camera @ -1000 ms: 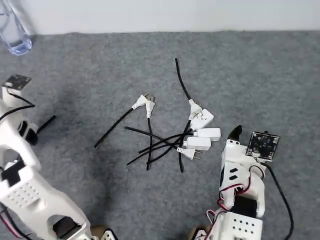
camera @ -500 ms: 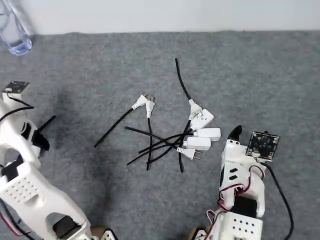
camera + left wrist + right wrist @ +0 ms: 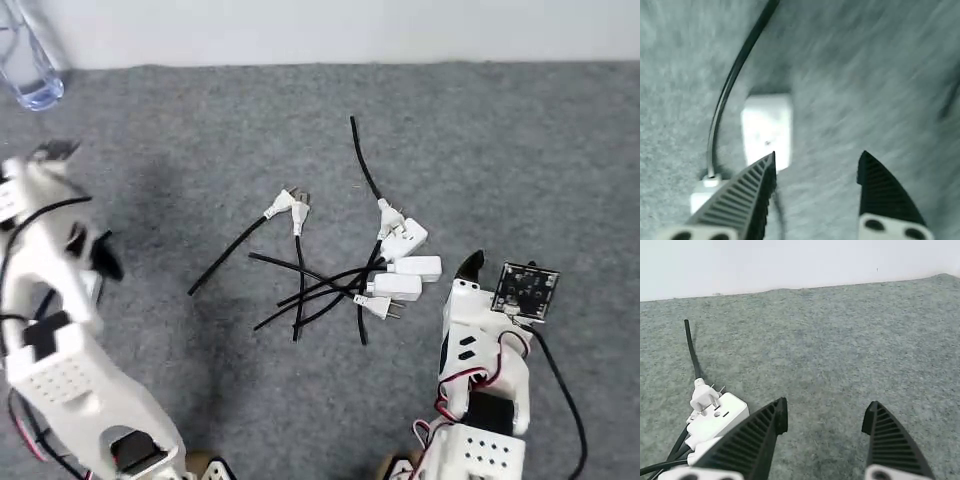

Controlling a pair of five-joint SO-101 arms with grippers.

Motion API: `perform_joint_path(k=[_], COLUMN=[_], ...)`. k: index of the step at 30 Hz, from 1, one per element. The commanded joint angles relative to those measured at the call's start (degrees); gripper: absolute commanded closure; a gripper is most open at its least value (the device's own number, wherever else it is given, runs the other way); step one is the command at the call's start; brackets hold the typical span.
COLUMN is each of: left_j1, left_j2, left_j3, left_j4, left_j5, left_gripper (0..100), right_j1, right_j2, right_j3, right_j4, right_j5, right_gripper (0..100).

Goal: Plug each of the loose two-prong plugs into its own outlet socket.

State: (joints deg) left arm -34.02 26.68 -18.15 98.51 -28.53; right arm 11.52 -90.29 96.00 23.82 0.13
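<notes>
"Swinging in from left of frame: left gripper (image 3: 817,157), jaws apart, empty."
"And the plugs (image 3: 291,206)?"
"Mid-frame, loose, by the sockets (image 3: 405,265). Right gripper (image 3: 827,405) lower right, also gaping. Reach just beginning."

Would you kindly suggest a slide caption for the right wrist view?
Right gripper open over grey carpet, beside white sockets with a loose plug lying by them.

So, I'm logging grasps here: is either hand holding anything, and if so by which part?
Nothing is held. The left hand is open near a white block, and the right hand is open over bare carpet.
</notes>
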Motion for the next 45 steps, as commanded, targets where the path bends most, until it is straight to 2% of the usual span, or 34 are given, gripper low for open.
perform_joint_path(k=[1,6,8,13,19,25,29,36,40,45], left_j1=[11.08,22.24,24.70,23.56,22.86,17.23,16.35,16.44,16.44,16.35], left_j2=[-7.65,-8.53,-8.62,-9.05,-9.05,-9.05,-9.58,-9.41,-9.32,-9.32], left_j3=[1.10,8.57,11.82,19.65,28.88,29.32,29.58,29.67,29.67,29.67], left_j4=[1.85,1.23,-1.58,-10.37,-20.48,-26.37,-26.99,-27.96,-28.57,-28.57], left_j5=[13.80,19.08,20.48,22.51,22.33,23.65,30.24,30.77,30.77,30.77], left_gripper=[75,75,75,75,75,75,75,75,75,75], right_j1=[0.48,2.24,2.07,-0.13,-11.47,-12.26,-14.29,-15.16,-16.66,-17.36], right_j2=[0.48,0.40,0.40,0.40,0.48,2.77,13.41,45.93,64.66,81.01], right_j3=[0.79,0.35,0.35,-2.81,-10.29,-23.12,-30.42,-48.44,-61.98,-75.16], right_j4=[-0.92,-0.92,-0.84,4.18,17.80,32.75,36.44,37.14,43.30,51.30], right_j5=[0.70,0.35,0.53,2.20,16.35,18.99,23.65,27.43,28.66,36.75], right_gripper=[74.6,74.6,74.6,74.6,74.6,74.6,74.6,74.6,74.6,74.6])
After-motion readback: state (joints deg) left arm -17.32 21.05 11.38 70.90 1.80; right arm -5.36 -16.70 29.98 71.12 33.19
